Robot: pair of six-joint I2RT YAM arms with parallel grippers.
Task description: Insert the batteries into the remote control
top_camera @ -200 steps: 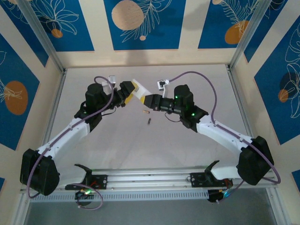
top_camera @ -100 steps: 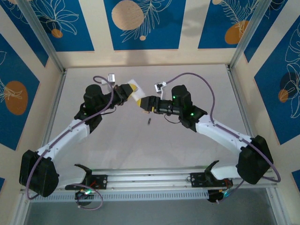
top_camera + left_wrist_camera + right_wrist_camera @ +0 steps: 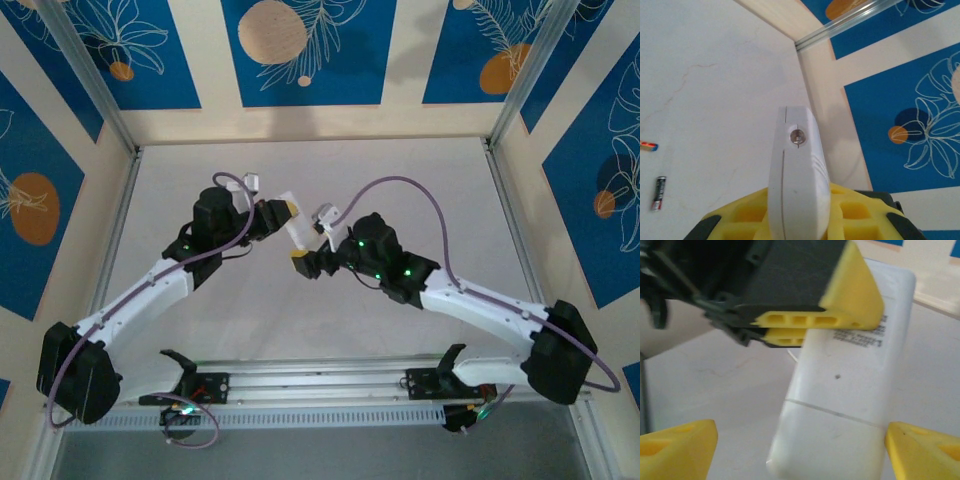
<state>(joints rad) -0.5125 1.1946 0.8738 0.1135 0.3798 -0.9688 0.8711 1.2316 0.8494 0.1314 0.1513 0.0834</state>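
While the right one held it a second ago, left gripper point(image 3: 283, 212): now clamped on the slim white plastic remote control point(image 3: 850, 390), over the middle of the white worktop point(image 3: 420, 180).
Right gripper point(image 3: 303, 262): let go, fingers apart.
Small dark copper-tipped cylinder batteries point(image 3: 658, 193): loose on the worktop.

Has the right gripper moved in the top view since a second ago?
Yes. The right gripper has come back toward the near rail at the table's front edge.

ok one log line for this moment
left gripper: shut on remote | right gripper: open, astride remote's free end | batteries: two loose on table
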